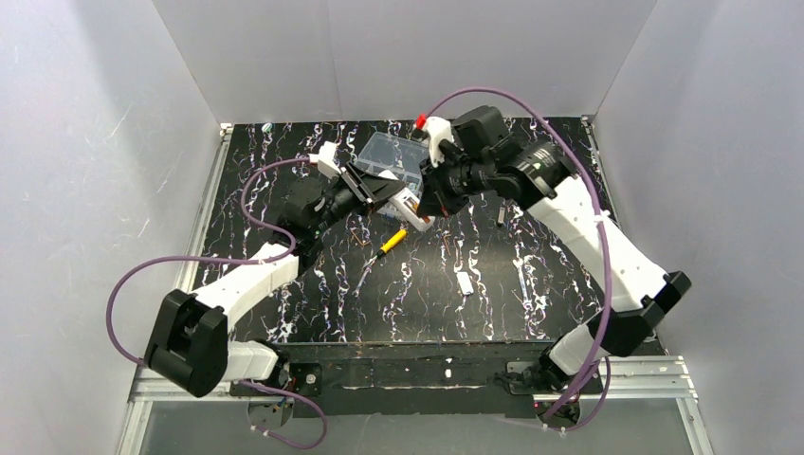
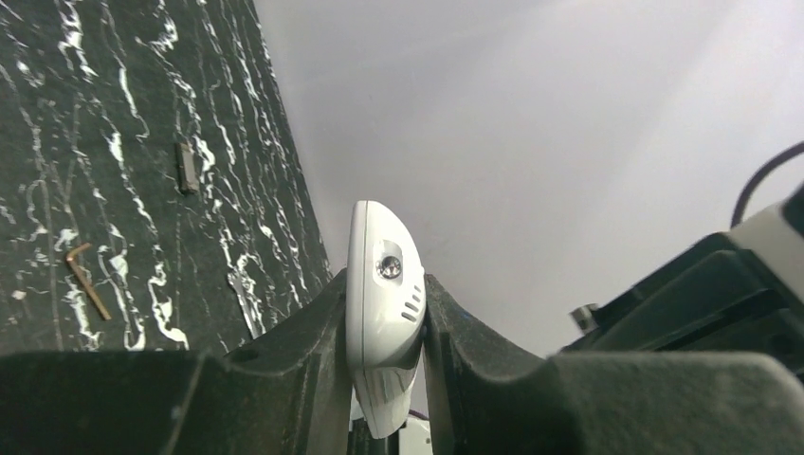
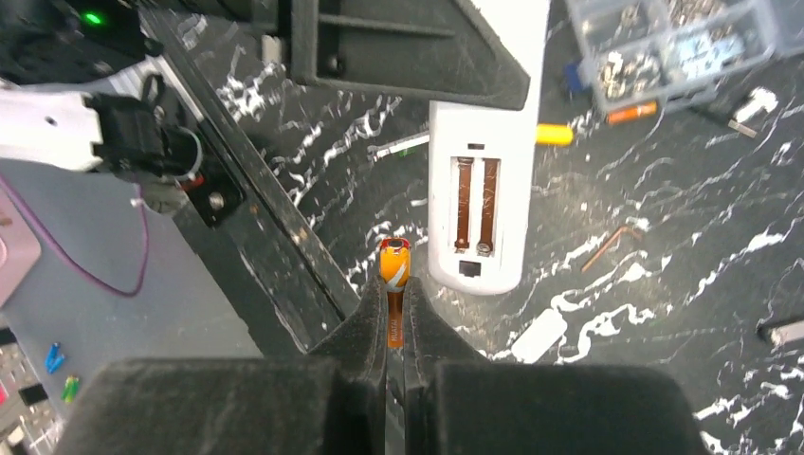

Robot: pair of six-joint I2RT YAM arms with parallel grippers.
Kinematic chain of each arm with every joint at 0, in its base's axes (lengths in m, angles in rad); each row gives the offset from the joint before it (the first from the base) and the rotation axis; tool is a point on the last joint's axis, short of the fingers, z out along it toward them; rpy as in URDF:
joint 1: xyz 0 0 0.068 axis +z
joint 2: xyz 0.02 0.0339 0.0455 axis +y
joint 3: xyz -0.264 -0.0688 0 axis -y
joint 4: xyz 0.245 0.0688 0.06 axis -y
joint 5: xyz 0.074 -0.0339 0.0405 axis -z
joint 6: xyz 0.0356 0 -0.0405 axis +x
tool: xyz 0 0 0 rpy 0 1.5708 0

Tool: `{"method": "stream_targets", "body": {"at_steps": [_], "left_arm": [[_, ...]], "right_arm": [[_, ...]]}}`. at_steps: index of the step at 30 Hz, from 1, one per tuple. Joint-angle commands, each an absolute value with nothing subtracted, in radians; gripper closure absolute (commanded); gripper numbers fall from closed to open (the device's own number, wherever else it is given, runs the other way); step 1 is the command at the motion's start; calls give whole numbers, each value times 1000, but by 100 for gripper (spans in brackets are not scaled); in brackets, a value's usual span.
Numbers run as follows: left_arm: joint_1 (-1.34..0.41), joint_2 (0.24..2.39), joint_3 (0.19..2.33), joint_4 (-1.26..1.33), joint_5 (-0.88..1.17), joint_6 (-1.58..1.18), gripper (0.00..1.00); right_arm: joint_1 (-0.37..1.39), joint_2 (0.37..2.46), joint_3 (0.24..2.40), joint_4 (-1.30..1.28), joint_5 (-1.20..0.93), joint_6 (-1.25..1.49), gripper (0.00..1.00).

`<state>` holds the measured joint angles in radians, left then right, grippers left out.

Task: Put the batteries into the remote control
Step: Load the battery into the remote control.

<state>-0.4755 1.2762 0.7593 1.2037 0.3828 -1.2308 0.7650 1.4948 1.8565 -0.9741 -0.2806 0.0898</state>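
The white remote control (image 3: 479, 204) is held off the table by my left gripper (image 2: 384, 332), which is shut on its sides. Its back faces the right wrist camera, with the cover off and two narrow slots showing. In the left wrist view its rounded end (image 2: 384, 294) stands between the fingers. My right gripper (image 3: 394, 284) is shut on one orange battery (image 3: 394, 261), whose tip is just left of the remote's lower end. A second orange battery (image 3: 630, 112) lies by the clear box. In the top view both grippers (image 1: 384, 194) (image 1: 429, 201) meet at the remote (image 1: 410, 207).
A clear compartmented box (image 1: 393, 156) stands at the back. A yellow-and-black screwdriver (image 1: 391, 242) lies under the grippers. A small white plate (image 1: 464, 282), a bent hex key (image 3: 612, 245) and a small dark part (image 1: 500, 216) lie on the marbled table.
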Motion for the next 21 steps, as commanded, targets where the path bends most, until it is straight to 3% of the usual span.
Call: {"method": "stream_targets", "body": {"at_steps": [1, 21], "left_arm": [[-497, 1289, 835, 1407, 496, -1286, 100], [-526, 1304, 850, 1432, 557, -1279, 100]], "right_arm": [[778, 1529, 1930, -1090, -256, 46, 99], [784, 1580, 1923, -1104, -158, 63, 98]]}}
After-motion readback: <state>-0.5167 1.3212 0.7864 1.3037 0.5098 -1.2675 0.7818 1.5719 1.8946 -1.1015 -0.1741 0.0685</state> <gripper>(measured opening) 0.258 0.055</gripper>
